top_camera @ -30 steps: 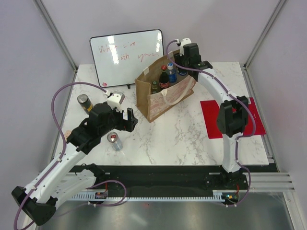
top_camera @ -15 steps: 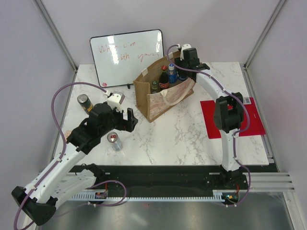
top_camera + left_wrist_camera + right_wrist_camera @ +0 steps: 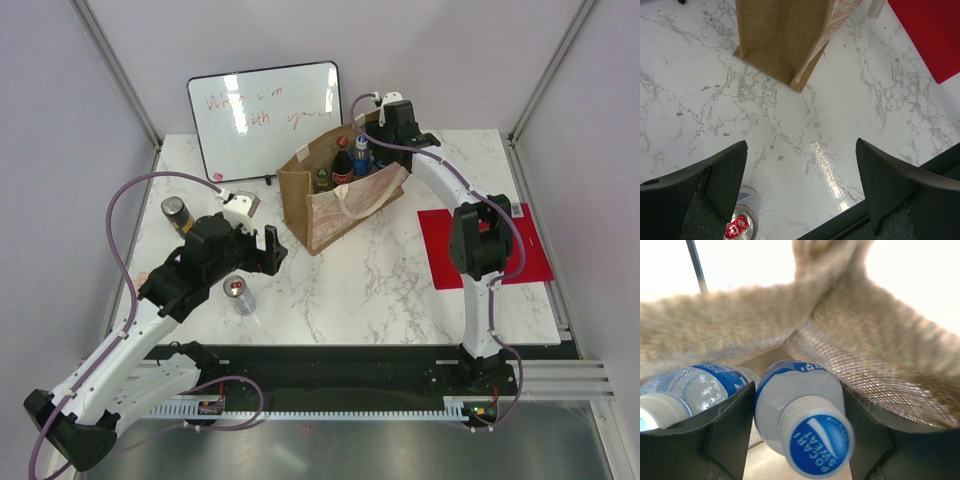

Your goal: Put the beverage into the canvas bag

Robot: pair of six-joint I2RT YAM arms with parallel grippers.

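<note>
The canvas bag (image 3: 330,215) stands tan and open-topped at the back middle of the table, with several bottles inside. My right gripper (image 3: 385,138) reaches into its far right corner. In the right wrist view its fingers (image 3: 725,430) flank a clear beverage bottle with a blue Pocari Sweat cap (image 3: 812,437), against the woven bag wall (image 3: 880,365). A second blue-labelled bottle (image 3: 675,395) lies just left of it. My left gripper (image 3: 272,250) (image 3: 800,165) hovers wide open over bare marble, holding nothing.
A silver can (image 3: 238,293) (image 3: 740,227) stands just under my left fingers. A dark can (image 3: 176,213) sits at the far left. A whiteboard (image 3: 265,115) leans behind the bag. A red mat (image 3: 440,250) lies on the right.
My right wrist has shifted slightly lower at the bag's far corner, and the bag's rim has moved with it. The left arm has stayed still.
</note>
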